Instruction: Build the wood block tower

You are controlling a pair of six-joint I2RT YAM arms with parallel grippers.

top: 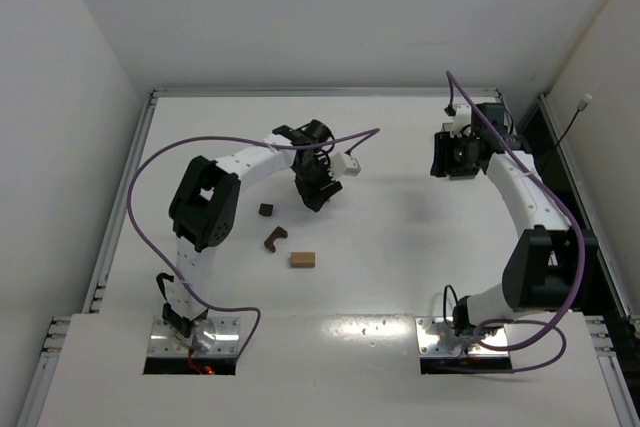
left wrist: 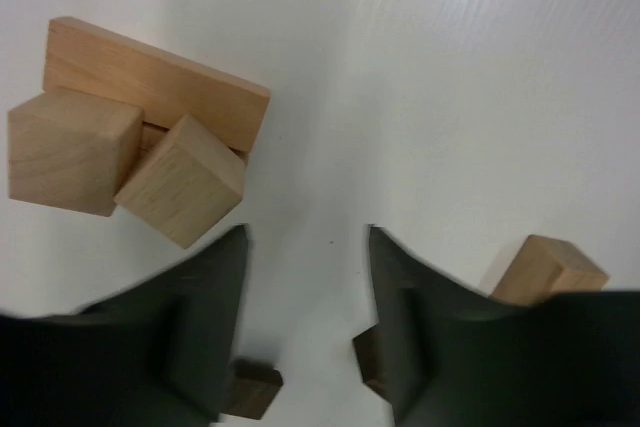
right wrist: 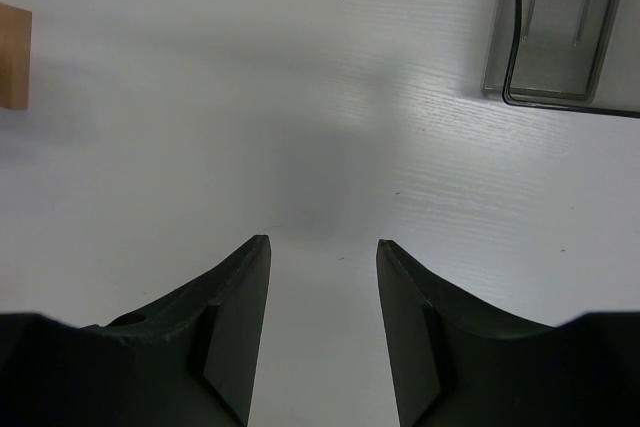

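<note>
Left gripper [left wrist: 306, 237]: jaws partly open, nothing between them, only bare table [left wrist: 450, 97] ahead of the tips.

Ahead and left of the left jaw sat a tan cluster. It was a bar [left wrist: 160, 77] with two cubes against its near side: a square cube [left wrist: 68, 152] and a turned cube [left wrist: 185, 182] set corner-on, just off the jaw's tip. I could not tell whether the bar lay on the cubes or only behind them.

A tan block [left wrist: 545, 267] lay just outside the right jaw, partly covered by it. One dark piece [left wrist: 255, 392] showed under the left jaw and a second dark scrap [left wrist: 368, 359] by the right. Both were mostly hidden, with no readable shape.

Overhead, a dark cube [top: 266, 211] and a notched piece [top: 274, 238] lay loose on the wrist side of the jaws, probably those same dark bits. The gripper body hid the cluster in that view.

Right gripper [right wrist: 322, 242]: jaws partly open and empty, well apart from the blocks. A tan edge [right wrist: 12, 57] was cut off far ahead-left. A bin [right wrist: 560, 27] ahead-right was also cropped.

Judgement: no tower stood yet, and the step in hand was choosing a block to grasp. The next move would call for shifting left, turning the wrist to square the jaws on a cube's faces, then lowering and closing. The turned cube touched its neighbours, so a nudge could scatter them.
</note>
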